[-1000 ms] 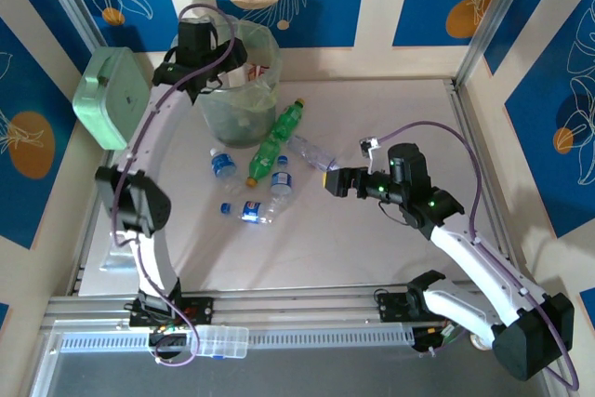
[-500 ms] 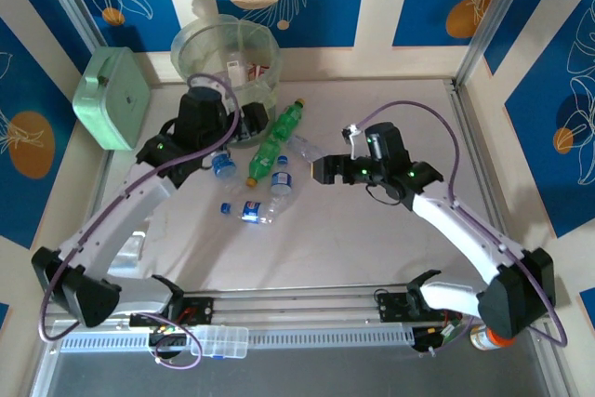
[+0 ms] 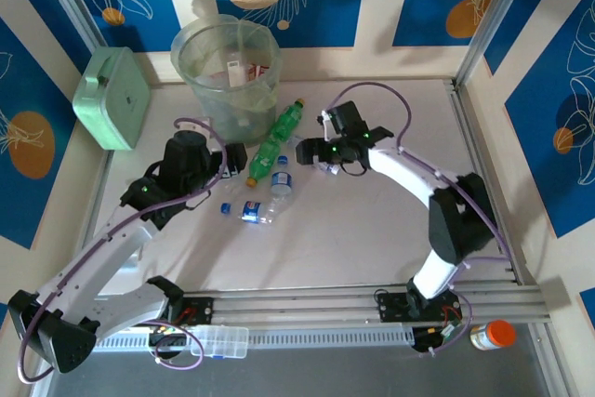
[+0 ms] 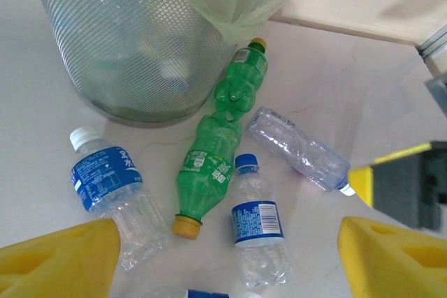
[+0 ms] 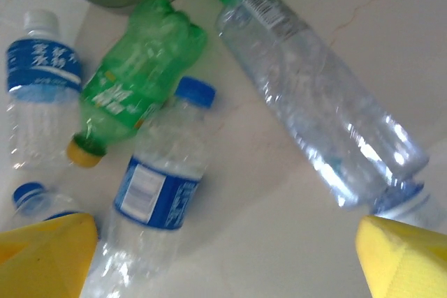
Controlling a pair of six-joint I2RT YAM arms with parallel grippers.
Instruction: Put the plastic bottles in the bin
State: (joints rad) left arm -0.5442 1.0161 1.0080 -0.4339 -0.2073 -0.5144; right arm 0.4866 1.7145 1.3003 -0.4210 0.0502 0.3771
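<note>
- Far to the left, the mint-green box [image 3: 112, 98] stands by the wall, well apart from the bottles. It is not the target.
- Next comes the left gripper [image 4: 227, 262], which hangs high over the heap. Its yellow fingers [image 4: 59, 259] are spread wide and nothing is between them.
- Nearest to its left finger lies the white-capped bottle [image 4: 112, 186], so I judge this is its pick. It should centre over the labelled body and close across the width, not along the length.
- Just behind stands the bin [image 4: 133, 40]. Its wall is tall, so I think a bottle must be lifted clear above the rim before the jaws let go.
- At the middle, a green bottle [image 4: 206, 162] lies end to end with a second green one [image 4: 241, 82], and the blue-capped bottle [image 4: 255, 225] is just beside. This thin, round plastic will probably roll or slip under a hard squeeze.
- On the right side, the right gripper [image 5: 223, 259] also has its jaws wide apart and holds nothing. Under it the clear bottle [image 5: 314, 102] lies slanted, so turning the wrist square to the bottle would help.
- Both grippers are near each other, so moving one at a time seems safer.
</note>
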